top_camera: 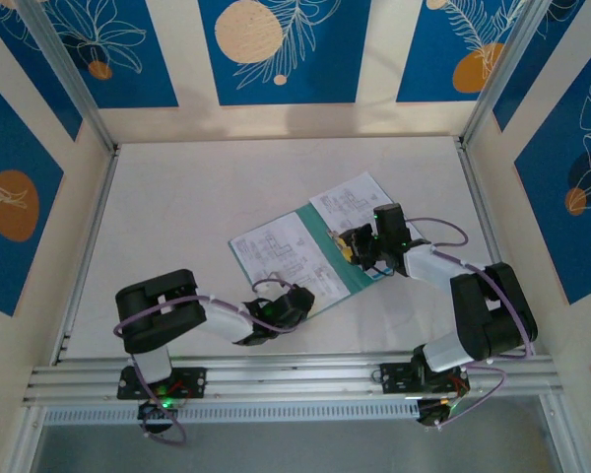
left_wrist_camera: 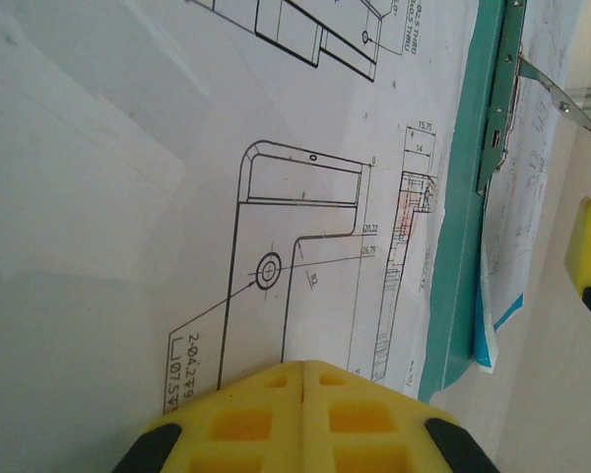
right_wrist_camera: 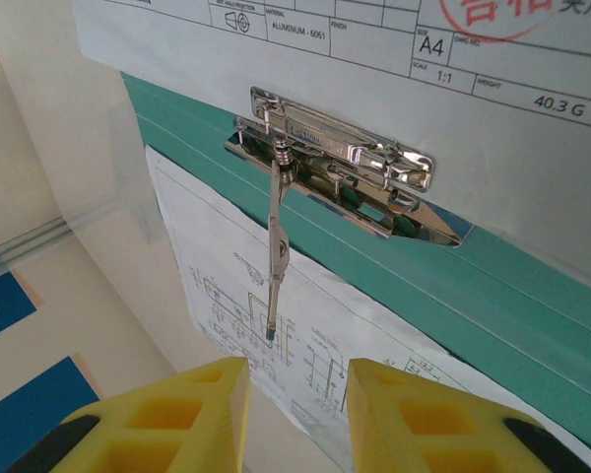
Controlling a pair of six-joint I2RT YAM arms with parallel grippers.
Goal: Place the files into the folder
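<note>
Folder [top_camera: 343, 276] lies open and flat on the counter [top_camera: 197, 197], skewed. Its spread runs from near-left to far-right, and the spine crosses it, far end leaning left.

White sheets [top_camera: 281, 256] cover both halves, so teal shows only as a band along the spine and a thin strip at the left edge. A sky-blue sheet [left_wrist_camera: 499, 330] peeks out under the right-half paper at the folder's near edge.

Room: wide bare counter to the folder's left, a narrower margin beyond it and to its right. The near corner sits close to the front rail [top_camera: 295, 370].

Clip [right_wrist_camera: 345, 168] is on the spine, its long axis along the spine, and its wire lever [right_wrist_camera: 279, 246] sticks out over the sheet.

Left end effector [top_camera: 297, 304] is at the folder's near-left edge, fingers closed tight together and gripping nothing, tips over the left sheet's drawing [left_wrist_camera: 276, 266].

Right end effector [top_camera: 353, 246] is over the spine by the clip, jaws partly apart with nothing between them [right_wrist_camera: 297, 367].
</note>
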